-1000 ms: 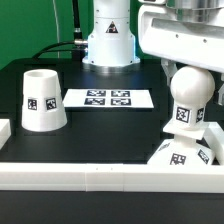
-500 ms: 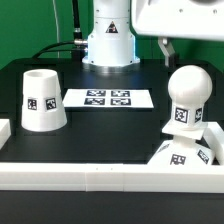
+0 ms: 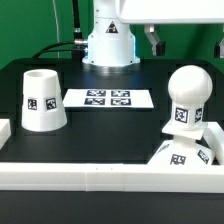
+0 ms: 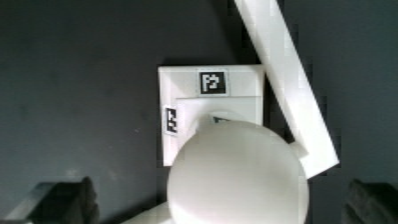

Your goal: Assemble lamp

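We see the bulb (image 3: 188, 97) standing upright on the square base (image 3: 182, 153), its round head on top. The base sits against a long white rail (image 3: 100, 176). Above the bulb, the gripper (image 3: 186, 42) hangs clear of it, its fingers (image 3: 155, 41) spread wide, holding nothing. The cone shade (image 3: 42, 100) stands well apart from the bulb, beyond the marker board (image 3: 109, 99) between them.

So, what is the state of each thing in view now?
Bulb: upright on the base, free of the gripper.
Base: flat on the table, against the rail.
Shade: standing alone, not yet fitted.
Gripper: open, raised above the bulb, holding nothing.
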`<state>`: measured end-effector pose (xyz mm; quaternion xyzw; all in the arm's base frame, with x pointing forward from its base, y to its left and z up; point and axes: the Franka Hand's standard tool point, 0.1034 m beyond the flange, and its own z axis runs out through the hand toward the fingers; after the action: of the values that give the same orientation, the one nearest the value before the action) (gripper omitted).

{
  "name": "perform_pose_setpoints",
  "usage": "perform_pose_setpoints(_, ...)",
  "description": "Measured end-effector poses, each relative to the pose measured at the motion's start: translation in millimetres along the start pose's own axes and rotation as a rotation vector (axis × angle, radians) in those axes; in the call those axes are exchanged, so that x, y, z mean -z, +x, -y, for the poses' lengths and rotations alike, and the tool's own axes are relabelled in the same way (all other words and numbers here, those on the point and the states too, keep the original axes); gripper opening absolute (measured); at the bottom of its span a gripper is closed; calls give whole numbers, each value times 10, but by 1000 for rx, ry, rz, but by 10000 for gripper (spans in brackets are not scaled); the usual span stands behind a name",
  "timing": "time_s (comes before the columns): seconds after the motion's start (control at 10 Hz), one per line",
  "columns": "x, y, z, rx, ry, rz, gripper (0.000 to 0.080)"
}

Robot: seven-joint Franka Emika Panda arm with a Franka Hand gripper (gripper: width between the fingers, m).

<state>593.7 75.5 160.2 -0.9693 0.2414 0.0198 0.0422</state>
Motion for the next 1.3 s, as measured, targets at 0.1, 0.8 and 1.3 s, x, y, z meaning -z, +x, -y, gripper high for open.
perform_pose_setpoints(0.1,-3,-2,1,0,0,0,699)
perform_pose_setpoints(0.8,132,-2,-1246,353,18,-43,699)
perform_pose_setpoints(1.3,85,-68,-1507,475,19,-31,699)
